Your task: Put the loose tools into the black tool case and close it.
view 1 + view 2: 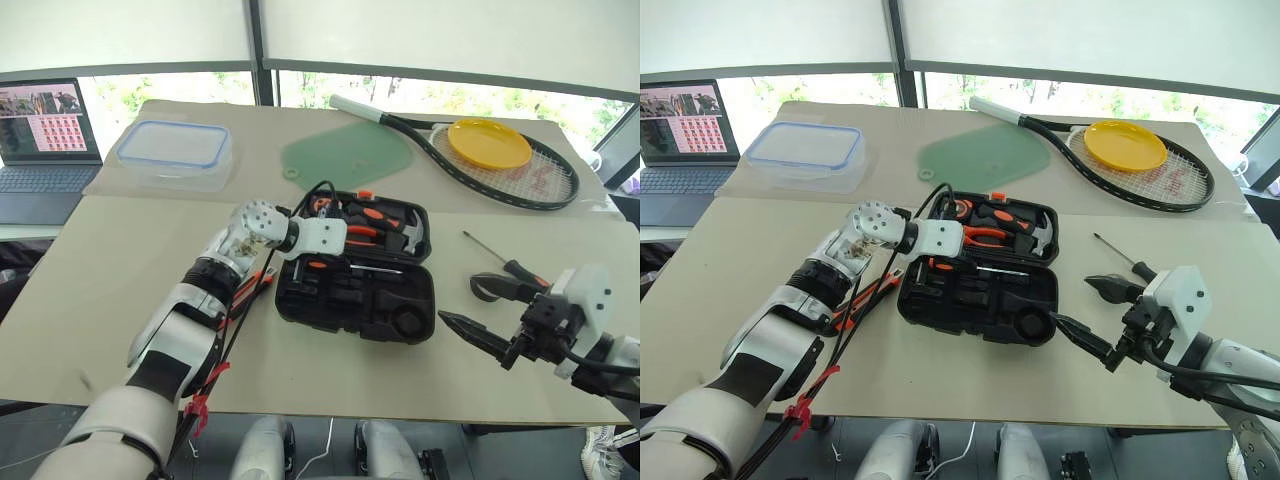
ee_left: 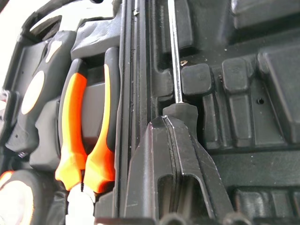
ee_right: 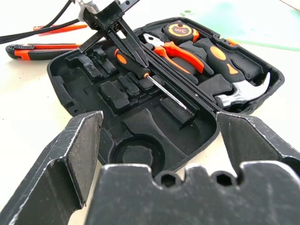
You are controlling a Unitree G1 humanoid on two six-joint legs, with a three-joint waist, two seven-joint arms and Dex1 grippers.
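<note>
Left arm partly hides the utility knife [image 3: 35, 48] in the head views — the tape roll [image 1: 487, 288] sits half-hidden behind the right gripper [image 1: 470, 332].

White-and-silver arms, black forearm bands, black cables, red ties; each gripper [image 1: 1087, 343] black, scuffed edges.

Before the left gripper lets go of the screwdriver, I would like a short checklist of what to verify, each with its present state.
1. Left gripper shut on the black-and-orange screwdriver: ok.
2. Black tool case open and lying flat on the table: ok.
3. Screwdriver shaft lying over the long groove beside the hinge: ok; whether it is fully seated, cannot tell.
4. Right gripper open and apart from the case: ok.
5. Other loose tools in the case: not ok; the second screwdriver and tape roll lie on the table right of the case, the utility knife on the other side.
6. Round recess free: ok.
</note>
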